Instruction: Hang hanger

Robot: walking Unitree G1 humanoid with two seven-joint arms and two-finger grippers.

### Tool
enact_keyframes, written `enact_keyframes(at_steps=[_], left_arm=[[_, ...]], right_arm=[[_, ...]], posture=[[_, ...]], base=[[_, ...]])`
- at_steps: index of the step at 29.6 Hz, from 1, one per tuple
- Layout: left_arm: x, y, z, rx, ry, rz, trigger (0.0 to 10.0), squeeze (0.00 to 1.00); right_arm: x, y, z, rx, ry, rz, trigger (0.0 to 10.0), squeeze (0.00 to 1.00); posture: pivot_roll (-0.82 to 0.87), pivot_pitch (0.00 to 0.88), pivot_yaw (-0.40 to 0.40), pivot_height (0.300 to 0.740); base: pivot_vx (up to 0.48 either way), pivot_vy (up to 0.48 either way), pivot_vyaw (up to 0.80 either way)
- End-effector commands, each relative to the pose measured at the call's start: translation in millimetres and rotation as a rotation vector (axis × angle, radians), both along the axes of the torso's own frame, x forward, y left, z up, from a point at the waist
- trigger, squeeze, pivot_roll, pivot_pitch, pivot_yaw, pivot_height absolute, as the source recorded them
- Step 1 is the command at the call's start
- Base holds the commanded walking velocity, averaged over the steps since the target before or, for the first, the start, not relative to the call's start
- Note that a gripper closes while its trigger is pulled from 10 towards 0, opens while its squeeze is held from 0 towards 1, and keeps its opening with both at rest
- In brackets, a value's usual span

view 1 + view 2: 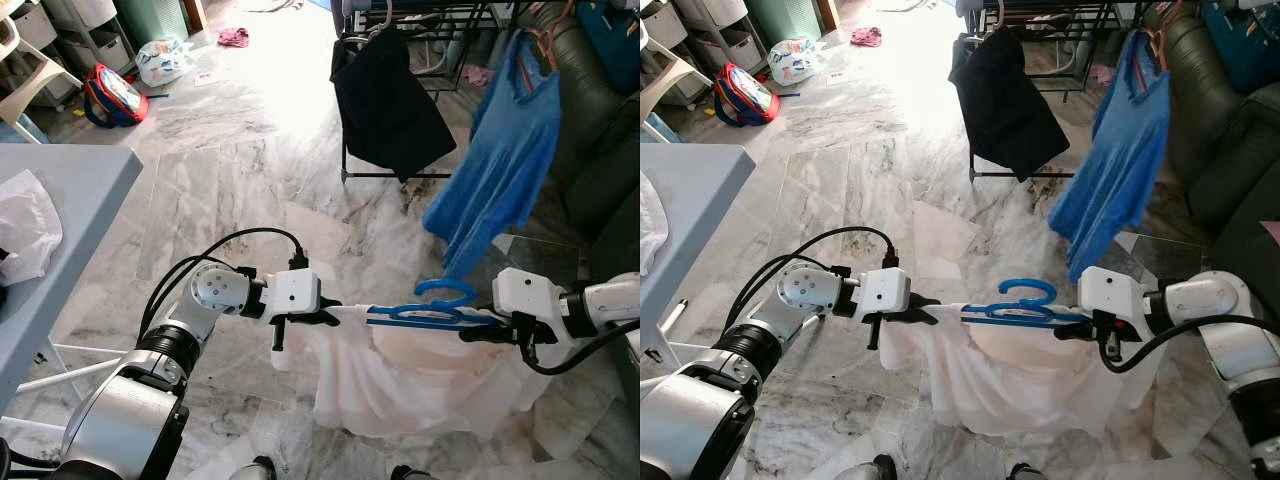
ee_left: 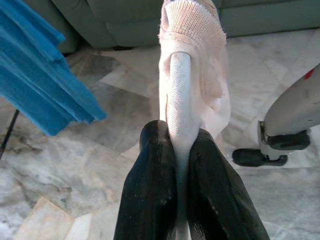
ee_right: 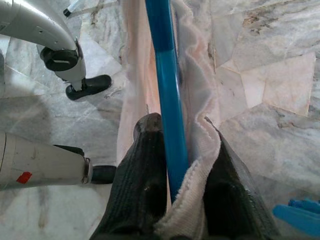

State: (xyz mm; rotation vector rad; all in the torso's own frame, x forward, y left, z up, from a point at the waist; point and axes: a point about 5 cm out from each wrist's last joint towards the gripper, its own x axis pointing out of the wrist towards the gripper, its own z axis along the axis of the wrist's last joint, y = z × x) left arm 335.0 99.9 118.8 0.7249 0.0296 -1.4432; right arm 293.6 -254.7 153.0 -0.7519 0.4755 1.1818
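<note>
I see no readable labels. Left gripper (image 2: 182, 150) clamped on the pale garment (image 1: 420, 385); right gripper (image 3: 175, 150) pinching the blue hanger (image 1: 430, 312) plus cloth, at 6 o'clock. Blue shirt (image 1: 505, 160) and black garment (image 1: 385, 105) hang at 1 o'clock.

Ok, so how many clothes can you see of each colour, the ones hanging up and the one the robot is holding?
Blue: 1, the blue shirt hanging by the sofa.
Black: 1, the black garment on the drying rack.
Pale pink: 1, the pale pink garment on the blue hanger, held between the left gripper and right gripper.
Total: 3
</note>
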Motion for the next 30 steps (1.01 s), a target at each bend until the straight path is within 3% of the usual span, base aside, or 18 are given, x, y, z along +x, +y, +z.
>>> enact_keyframes(at_steps=[1,10,13,14,23,30], left_arm=[[-0.4,0.6,0.7,-0.002,-0.02,-0.002,10.0,0.0],[1.5,-3.7,2.6,-0.024,-0.047,0.022,10.0,0.0],[3.5,-4.4,4.2,-0.071,-0.037,0.059,10.0,0.0],[5.3,-4.6,6.1,-0.109,-0.035,0.09,10.0,1.0],[4.5,1.1,6.3,-0.136,-0.092,0.114,10.0,1.0],[16.8,7.9,36.8,-0.279,-0.249,0.203,10.0,1.0]], right_arm=[[-1.4,0.4,-0.3,-0.018,0.013,0.026,0.0,0.0],[-3.2,1.2,-6.0,-0.016,0.018,0.019,0.0,0.0],[-3.7,1.4,-7.5,-0.014,0.016,0.016,0.0,0.0],[-3.2,1.4,-7.7,-0.01,0.011,0.012,0.0,0.0],[0.4,6.0,-10.0,0.02,-0.027,-0.007,0.0,0.0],[0.9,10.7,-19.5,0.049,-0.053,-0.052,0.0,0.0]], posture=[[-0.11,0.204,0.083,0.74],[-0.12,0.203,0.083,0.74],[-0.11,0.201,0.083,0.74],[-0.12,0.199,0.083,0.74],[-0.11,0.191,0.076,0.74],[-0.1,0.191,0.076,0.74]], base=[[0.0,0.0,0.0],[0.0,0.0,0.0],[0.0,0.0,0.0],[0.0,0.0,0.0],[0.0,0.0,0.0],[0.0,0.0,0.0]])
